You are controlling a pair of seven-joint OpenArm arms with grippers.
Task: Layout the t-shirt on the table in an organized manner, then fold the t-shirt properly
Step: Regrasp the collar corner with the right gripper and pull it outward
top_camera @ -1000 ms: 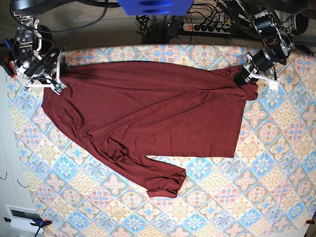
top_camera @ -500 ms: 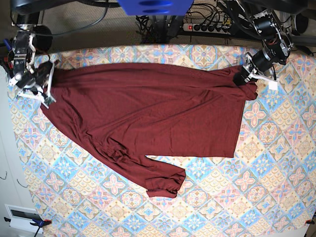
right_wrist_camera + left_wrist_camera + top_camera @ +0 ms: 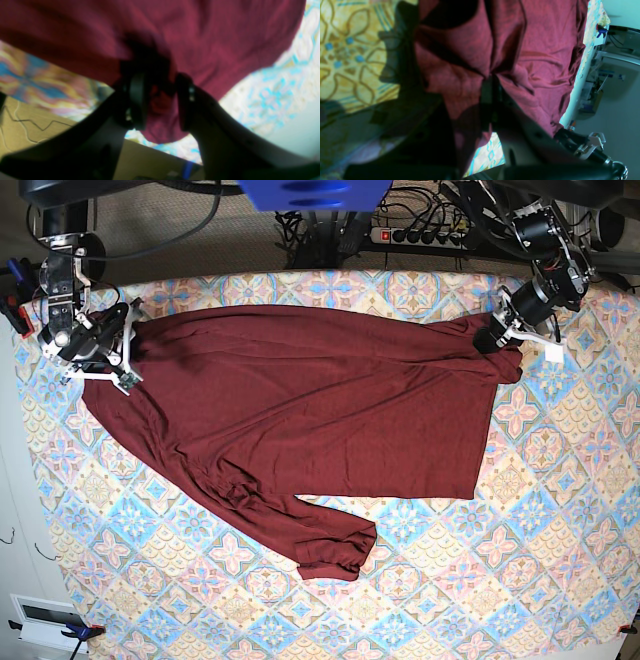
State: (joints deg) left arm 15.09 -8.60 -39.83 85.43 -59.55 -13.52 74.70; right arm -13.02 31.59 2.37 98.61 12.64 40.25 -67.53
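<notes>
**Overhead, a maroon shirt with grippers at two corners**

Seen from the base view, the t-shirt lies spread across the table, body flat, one long sleeve trailing toward the near edge and ending in a bunched cuff. The right gripper sits at the shirt's corner on this view's left; the left gripper sits at the gathered corner on the view's right. From this height neither set of jaws can be read.

The left wrist view fills that gap. Up close, the left gripper has its dark jaws pressed together on a pinch of the t-shirt, with folds radiating from the grip. Patterned table shows beside the cloth.

The right wrist view is blurred. The right gripper has its two black pads set apart, with a fold of the t-shirt between them. Whether the pads press the fabric I cannot tell. The table shows below the hem.
</notes>
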